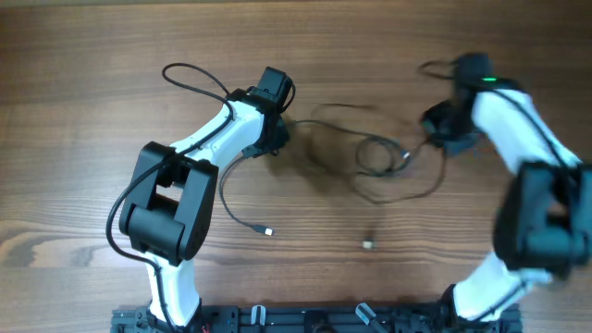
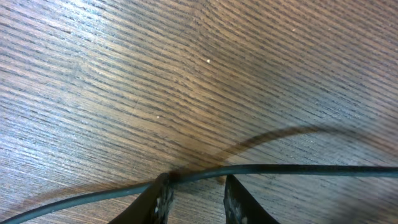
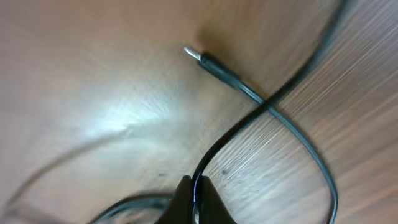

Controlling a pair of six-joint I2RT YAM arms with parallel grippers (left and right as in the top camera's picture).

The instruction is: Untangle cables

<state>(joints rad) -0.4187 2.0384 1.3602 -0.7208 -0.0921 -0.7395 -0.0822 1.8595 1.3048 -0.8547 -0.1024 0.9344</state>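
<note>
From above, we see the cables (image 1: 379, 155) strung left to right across the bench (image 1: 92, 213), between the left gripper (image 1: 277, 134) and the right gripper (image 1: 435, 128). At the left wrist, one cable runs sideways across the half-spread gripper (image 2: 196, 190). At the right wrist, the gripper (image 3: 195, 196) is pressed together, pinching one cable. A plug (image 3: 208, 61) nearby points up-left.

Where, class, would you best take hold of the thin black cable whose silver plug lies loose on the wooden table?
Probably just behind the silver plug, from straight above: this thin black cable end lies flat and alone, apart from the tangled loops.
</note>
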